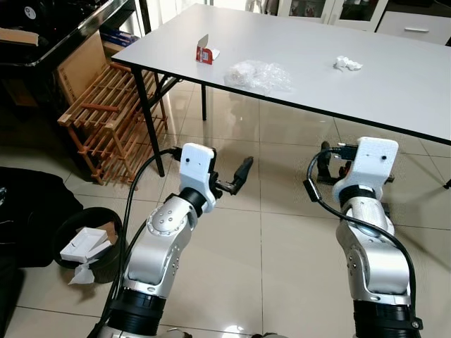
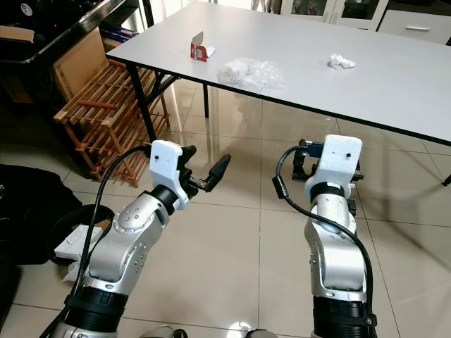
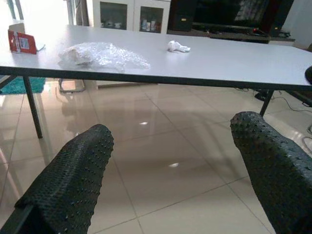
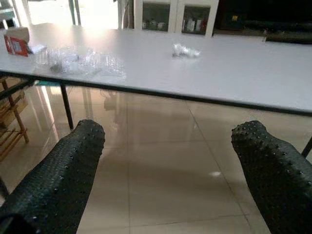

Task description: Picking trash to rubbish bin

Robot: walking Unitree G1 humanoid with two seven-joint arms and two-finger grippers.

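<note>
On the white table [image 1: 394, 77] lie three bits of trash: a red carton [image 1: 204, 52] near the left edge, a crumpled clear plastic wrap [image 1: 258, 74] at the front edge, and a small wad of white paper [image 1: 347, 64] further right. A black rubbish bin [image 1: 65, 229] stands on the floor at my lower left and holds white boxes [image 1: 84, 243]. My left gripper [image 1: 239, 174] hangs open over the tiles, higher than the table top and short of the table's front edge. My right gripper [image 1: 330, 163] is open too, short of the table's front edge. Nothing lies between either pair of fingers [image 3: 73, 180].
A slatted wooden rack [image 1: 113, 113] leans beside the table's black leg [image 1: 148, 120] on the left. A black bag [image 1: 28, 204] lies by the bin, and a scrap of white paper [image 1: 83, 274] sits on the floor against it. Glossy tiles [image 1: 275, 239] stretch between my arms.
</note>
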